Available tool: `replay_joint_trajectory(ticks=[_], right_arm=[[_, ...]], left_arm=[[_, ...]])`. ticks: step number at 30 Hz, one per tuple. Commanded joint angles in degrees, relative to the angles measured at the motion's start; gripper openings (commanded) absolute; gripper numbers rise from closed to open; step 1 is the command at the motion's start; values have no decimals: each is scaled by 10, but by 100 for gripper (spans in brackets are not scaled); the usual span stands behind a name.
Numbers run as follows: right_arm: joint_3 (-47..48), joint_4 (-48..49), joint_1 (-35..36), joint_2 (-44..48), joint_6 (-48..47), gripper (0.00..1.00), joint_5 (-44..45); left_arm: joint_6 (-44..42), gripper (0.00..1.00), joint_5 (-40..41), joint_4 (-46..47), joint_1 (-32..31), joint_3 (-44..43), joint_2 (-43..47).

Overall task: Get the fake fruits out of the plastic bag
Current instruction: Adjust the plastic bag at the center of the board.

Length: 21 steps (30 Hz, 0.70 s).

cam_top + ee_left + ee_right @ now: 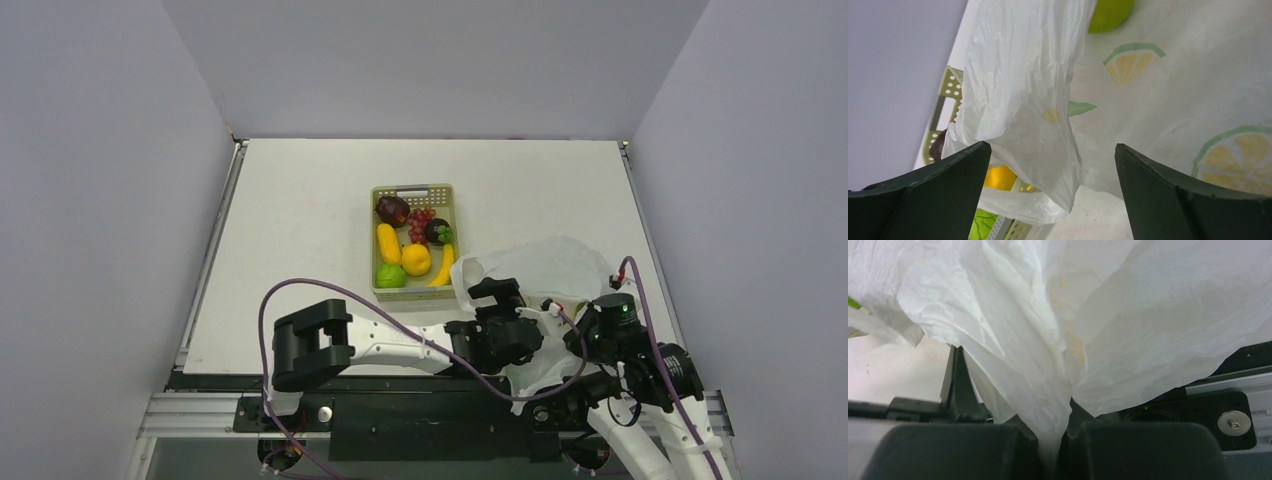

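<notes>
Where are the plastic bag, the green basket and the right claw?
plastic bag [545, 265]: top view, its bulging white middle.
green basket [445, 190]: top view, far rim.
right claw [1052, 440]: right wrist view, between fingertips pinching the plastic bag.

No readable text or labels anywhere

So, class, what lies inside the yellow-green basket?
Visible: a maroon fruit, red grapes, an orange fruit, a green fruit and a banana. The plastic bag overlaps the basket's near right corner, so anything beneath is hidden.
</notes>
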State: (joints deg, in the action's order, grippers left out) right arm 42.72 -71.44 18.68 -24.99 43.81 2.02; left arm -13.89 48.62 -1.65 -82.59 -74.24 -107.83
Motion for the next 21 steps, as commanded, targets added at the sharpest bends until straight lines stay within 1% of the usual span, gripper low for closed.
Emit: replay_joint_trajectory(ticks=[1,2,3,4,5,6,7,8,9,10,11,12,13,14,15,16,17,18,19,20,21], right_arm=[[10,19,-3,11,5,0,-6],[11,19,-3,15,4,0,-7],[11,19,-3,18,-2,0,-8],[12,19,-3,20,-13,0,-11],[14,19,-3,21,-19,0,-11],[17,18,-3,23,-33,0,-6],[19,18,-3,24,-40,0,-3],[23,18,-3,28,-57,0,2],[25,18,-3,30,-64,0,4],[30,19,-3,33,-74,0,14],[33,19,-3,34,-76,0,22],[39,20,-3,34,-79,0,34],[41,24,-3,33,-81,0,39],[42,27,-3,31,-85,0,44],[42,38,-3,29,-86,0,45],[42,44,-3,26,-89,0,40],[41,59,-3,24,-90,0,36],[41,67,-4,18,-91,0,24],[41,83,-3,11,-91,0,19],[41,99,-3,7,-94,0,10],[43,104,-3,-6,-95,0,9]], left_arm=[[-113,94,85,108,20,-60,-35],[-113,93,76,106,25,-71,-39],[-106,86,68,84,36,-79,-40],[-82,79,43,66,43,-95,-37],[-68,53,26,18,56,-102,-33],[-35,43,-11,-4,64,-114,-24],[-13,36,-71,-58,83,-121,-19],[29,34,-108,-87,93,-141,-8],[53,33,-192,-147,118,-150,-3],[95,32,-237,-173,130,-166,11],[115,30,-340,-207,158,-170,19],[157,27,-401,-225,173,-170,38],[177,21,-519,-226,207,-168,57],[223,3,-580,-208,243,-153,68],[247,0,-691,-191,259,-140,91],[295,0,-740,-150,289,-111,103],[318,0,-815,-128,302,-98,127],[357,0,-843,-87,320,-73,138],[377,0,-894,-67,329,-62,159],[423,0,-920,-17,345,-43,167],[448,0,-980,18,353,-24,177]])
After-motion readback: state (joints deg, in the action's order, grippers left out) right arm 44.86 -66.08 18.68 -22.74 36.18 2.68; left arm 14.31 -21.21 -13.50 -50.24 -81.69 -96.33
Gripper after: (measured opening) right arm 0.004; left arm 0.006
